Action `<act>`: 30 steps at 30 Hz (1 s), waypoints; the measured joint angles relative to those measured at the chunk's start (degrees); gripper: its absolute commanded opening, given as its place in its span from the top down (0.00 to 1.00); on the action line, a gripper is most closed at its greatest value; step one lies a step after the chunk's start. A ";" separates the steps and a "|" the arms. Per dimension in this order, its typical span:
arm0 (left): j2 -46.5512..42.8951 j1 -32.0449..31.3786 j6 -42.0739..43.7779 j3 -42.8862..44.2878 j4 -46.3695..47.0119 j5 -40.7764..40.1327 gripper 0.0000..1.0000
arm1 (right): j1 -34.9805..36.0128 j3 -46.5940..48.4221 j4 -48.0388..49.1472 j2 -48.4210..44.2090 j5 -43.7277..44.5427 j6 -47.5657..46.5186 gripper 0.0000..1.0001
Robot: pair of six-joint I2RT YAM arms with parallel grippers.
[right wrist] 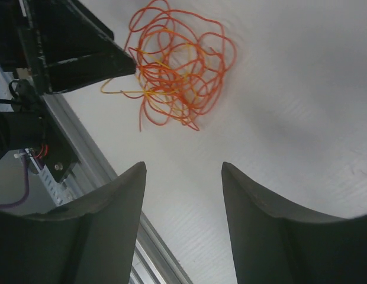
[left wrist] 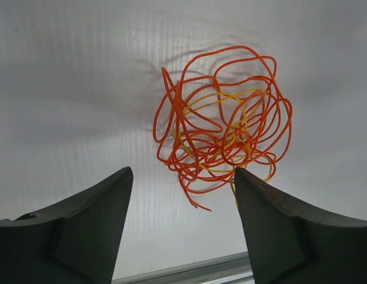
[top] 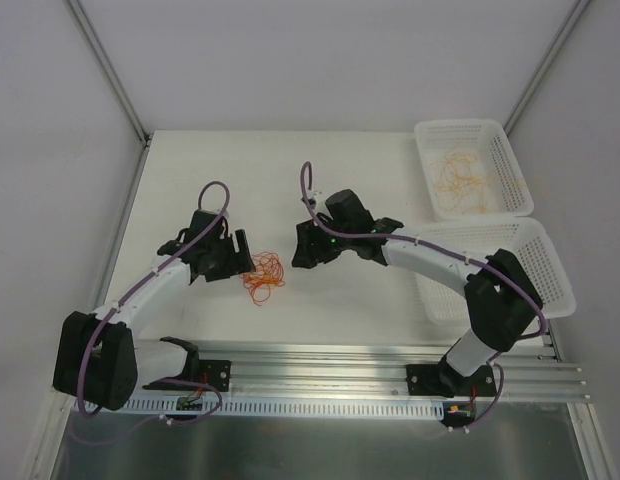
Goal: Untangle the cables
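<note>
The cables (top: 263,277) lie in one loose, curly tangle on the white worktop (top: 340,180), near its front and between the two arms. The left fingers (top: 230,258) are just to the tangle's left and the right fingers (top: 308,250) are a little further off on its right. In the left wrist view the left fingers (left wrist: 95,219) stand apart with nothing between them. The tangle (left wrist: 219,151) rests on the worktop just beyond their tips: mostly red-orange loops, with a few yellow-orange strands threaded through the middle (one yellow end runs close by the right-hand fingertip, though contact cannot be made out). The right fingers (right wrist: 106,207) are also spread and hold nothing. Their camera looks across bare worktop to the same tangle (right wrist: 177,65), and one dark left finger (right wrist: 83,53) reaches in beside it. A grooved metal rail (top: 320,365) runs along the near edge of the worktop. Two white mesh baskets sit at the far right. The far basket (top: 420,130) has some paler strands (top: 460,175) lying in it, and the near basket (top: 550,270) is partly hidden behind the right arm.
</note>
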 measured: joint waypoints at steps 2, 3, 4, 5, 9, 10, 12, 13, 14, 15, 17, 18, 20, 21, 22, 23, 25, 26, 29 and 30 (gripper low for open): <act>0.57 0.00 -1.01 0.00 0.02 -0.11 0.38 | 2.36 1.27 1.29 2.19 -1.14 -0.68 0.46; 0.85 0.00 -1.14 0.00 0.07 -0.11 0.41 | 2.99 2.14 1.66 3.19 -1.44 -0.92 0.49; 1.36 0.00 -1.60 0.00 0.04 -0.09 0.44 | 3.72 3.50 1.99 4.72 -2.05 -1.27 0.50; 1.95 0.00 -2.08 0.00 0.04 -0.07 0.47 | 4.20 4.83 2.49 6.34 -2.51 -1.49 0.51; 4.15 -0.72 -2.99 0.00 0.13 0.11 0.52 | 5.73 9.29 4.09 11.89 -4.26 -2.38 0.53; 4.55 -0.92 -3.21 0.00 0.17 0.15 0.53 | 6.01 9.99 4.09 12.74 -4.66 -2.49 0.54; 4.83 -1.46 -3.54 0.00 0.31 0.20 0.53 | 6.80 11.43 4.33 14.86 -5.77 -2.73 0.55; 4.85 -1.51 -3.65 0.00 0.44 0.24 0.53 | 7.19 12.00 4.55 15.85 -6.25 -2.84 0.55; 4.87 -1.53 -3.78 0.00 0.52 0.35 0.53 | 7.54 12.35 4.68 16.70 -6.67 -2.91 0.56; 4.85 -1.73 -3.87 0.00 0.55 0.37 0.53 | 7.80 12.39 4.92 17.35 -6.99 -2.93 0.57; 4.87 -1.84 -4.04 0.00 0.74 0.61 0.53 | 8.26 12.39 4.94 18.69 -7.96 -2.93 0.58; 4.87 -1.84 -4.11 0.00 0.94 0.76 0.53 | 8.39 12.39 4.96 19.28 -8.35 -2.95 0.59; 4.87 -1.84 -4.28 0.00 1.27 1.16 0.53 | 8.50 12.39 4.94 20.33 -8.83 -2.93 0.59; 4.87 -1.84 -4.42 0.00 1.40 1.20 0.53 | 8.55 12.39 4.92 20.76 -8.94 -2.93 0.59; 4.90 -1.84 -4.52 -0.02 1.53 1.31 0.53 | 8.55 12.39 4.94 21.05 -9.01 -2.93 0.59; 4.94 -1.84 -4.70 -0.02 1.64 1.44 0.54 | 8.57 12.39 4.92 21.33 -9.03 -2.93 0.60; 5.18 -1.84 -5.03 -0.04 1.97 1.64 0.55 | 8.57 12.39 5.01 21.84 -8.98 -2.93 0.60; 5.29 -1.84 -5.11 -0.07 2.03 1.66 0.56 | 8.57 12.39 5.01 22.05 -8.81 -2.95 0.66; 5.64 -1.84 -5.27 -0.09 2.34 1.73 0.59 | 8.57 12.39 5.05 22.60 -8.02 -3.17 0.78; 5.70 -1.84 -5.31 -0.11 2.43 1.75 0.61 | 8.57 12.39 5.07 22.69 -7.74 -3.26 0.83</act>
